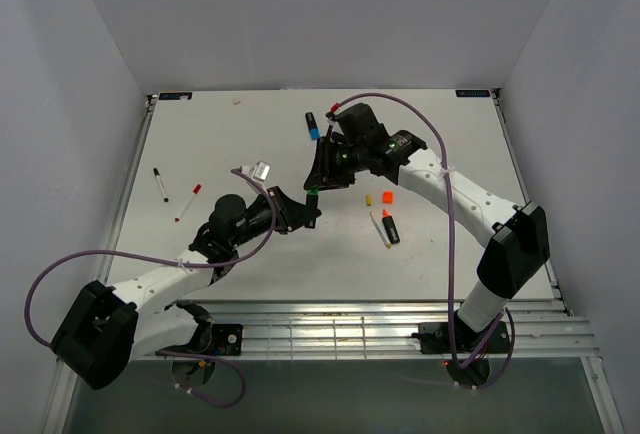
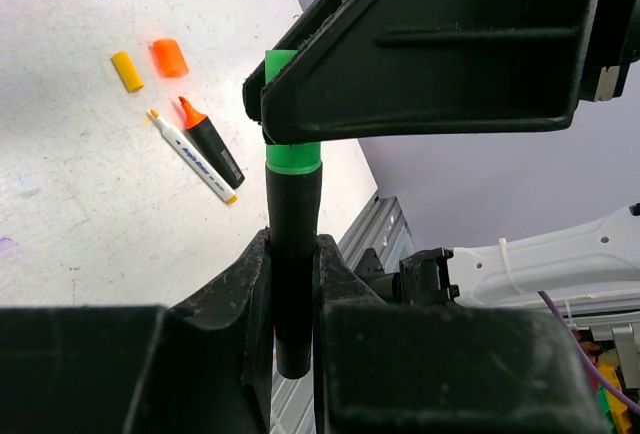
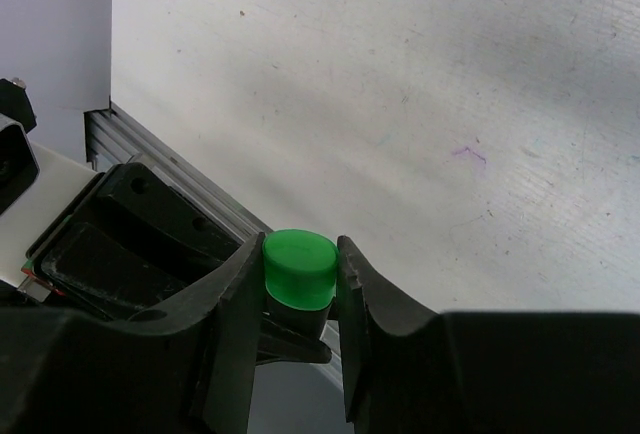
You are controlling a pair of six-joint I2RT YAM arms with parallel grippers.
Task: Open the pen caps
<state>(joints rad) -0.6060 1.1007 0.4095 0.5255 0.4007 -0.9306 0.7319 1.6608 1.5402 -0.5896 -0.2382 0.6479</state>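
A stubby black marker (image 2: 293,244) with a green cap (image 2: 292,159) is held in the air between both grippers. My left gripper (image 2: 293,264) is shut on the marker's black body. My right gripper (image 3: 298,276) is shut on the green cap (image 3: 298,266), which still sits on the marker. In the top view the two grippers meet at the green cap (image 1: 311,192) over the middle of the table, the left gripper (image 1: 303,216) below it and the right gripper (image 1: 319,178) above it.
An orange cap (image 1: 388,196), a yellow cap (image 1: 368,200), an uncapped orange-tipped marker (image 1: 390,226) and a thin white pen (image 1: 380,230) lie right of centre. A blue-capped marker (image 1: 312,126) lies at the back. Two thin capped pens (image 1: 161,183) (image 1: 188,203) lie left.
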